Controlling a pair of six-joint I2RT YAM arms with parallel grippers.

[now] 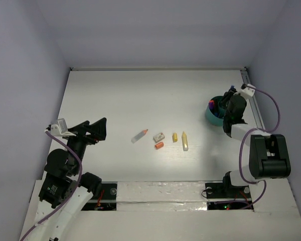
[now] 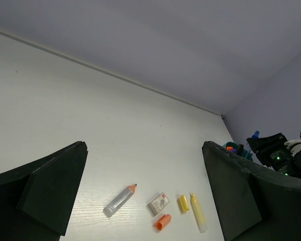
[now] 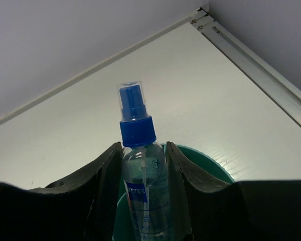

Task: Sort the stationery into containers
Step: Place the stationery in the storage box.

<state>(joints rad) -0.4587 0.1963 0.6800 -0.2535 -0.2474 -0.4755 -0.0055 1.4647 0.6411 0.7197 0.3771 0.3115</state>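
Note:
My right gripper (image 3: 143, 150) is shut on a clear spray bottle (image 3: 139, 175) with a blue cap, held upright over the round teal container (image 3: 210, 164). In the top view that gripper (image 1: 226, 104) hovers at the container (image 1: 211, 114), which holds purple and orange items. Mid-table lies the loose stationery: a clear marker with an orange tip (image 1: 139, 136), a white eraser (image 1: 159, 136), an orange stub (image 1: 159, 145), a short yellow piece (image 1: 174, 137) and a yellow marker (image 1: 184, 141). My left gripper (image 2: 144, 146) is open and raised to the left of them, with nothing between its fingers.
A metal rail (image 1: 253, 100) runs along the table's right edge just behind the container. Pale walls close in the far and side edges. White tape strips (image 1: 160, 193) cover the near edge between the arm bases.

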